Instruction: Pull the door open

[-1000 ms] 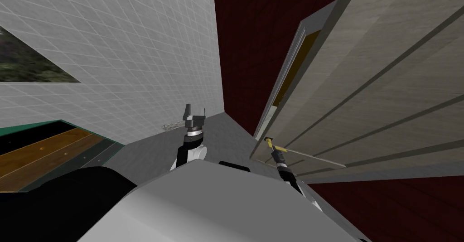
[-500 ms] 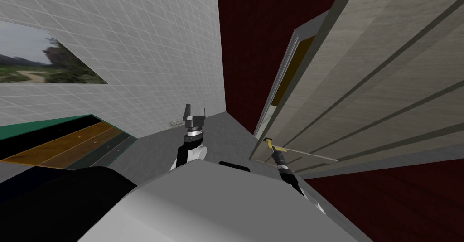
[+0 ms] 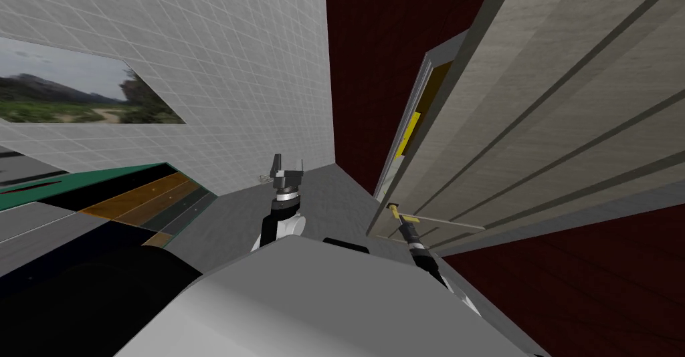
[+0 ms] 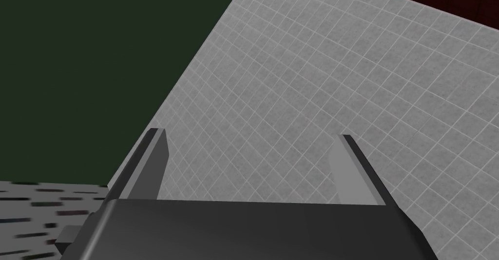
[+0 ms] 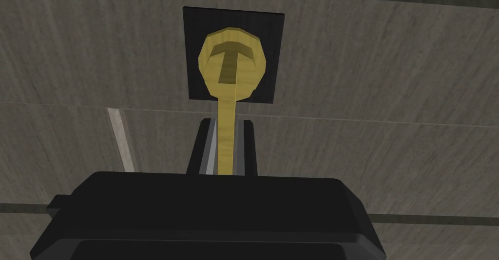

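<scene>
Right arm: extended forward and to the right of the chest, forearm angled up to the door (image 3: 548, 126). The right gripper (image 5: 226, 123) meets the door face nearly square-on.

Right hand: the two fingers (image 5: 206, 145) are drawn close together and pinch the yellow lever handle (image 5: 226, 103) on both sides, along its shaft below the round yellow hub. The hub sits on a black backplate (image 5: 265, 28) fixed to the door.

Door: pale, wood-grained panel with dark grooves, on the robot's right, standing ajar from its grey frame (image 3: 428, 85), against a dark red wall (image 3: 381, 59).

Left arm: held upright ahead of the chest. The left gripper (image 3: 286, 168) has its fingers spread wide, holding and touching nothing.
</scene>
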Motion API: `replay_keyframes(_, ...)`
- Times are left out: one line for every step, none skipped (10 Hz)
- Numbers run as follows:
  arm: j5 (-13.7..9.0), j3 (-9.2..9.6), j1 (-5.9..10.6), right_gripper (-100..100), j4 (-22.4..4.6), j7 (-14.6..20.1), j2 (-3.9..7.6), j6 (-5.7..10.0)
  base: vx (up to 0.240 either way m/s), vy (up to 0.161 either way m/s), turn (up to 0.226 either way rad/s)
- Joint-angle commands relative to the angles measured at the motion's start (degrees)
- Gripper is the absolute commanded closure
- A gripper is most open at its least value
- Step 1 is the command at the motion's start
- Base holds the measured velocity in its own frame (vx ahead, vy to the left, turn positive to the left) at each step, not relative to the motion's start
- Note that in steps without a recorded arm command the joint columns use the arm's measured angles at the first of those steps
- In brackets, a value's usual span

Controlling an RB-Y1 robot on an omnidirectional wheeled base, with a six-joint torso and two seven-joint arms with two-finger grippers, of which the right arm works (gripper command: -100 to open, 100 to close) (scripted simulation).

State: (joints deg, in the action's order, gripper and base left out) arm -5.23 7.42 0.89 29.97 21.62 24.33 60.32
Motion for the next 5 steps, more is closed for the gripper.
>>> replay_keyframes(1.7,-0.28,0.17,100,-0.4,1.0,-0.01,0.90,-0.190,-0.102,0.060)
replay_keyframes(2.4,-0.39,0.28,100,-0.6,1.3,-0.01,1.17,-0.196,-0.092,0.049)
replay_keyframes(2.0,-0.21,0.35,100,-0.5,1.0,-0.13,0.93,-0.088,-0.032,0.023)
replay_keyframes(2.0,0.07,-0.58,100,-1.4,1.7,0.50,2.74,-0.140,-0.044,0.204)
replay_keyframes(1.9,0.17,-1.12,100,-1.8,2.1,0.96,3.83,-0.225,-0.061,0.295)
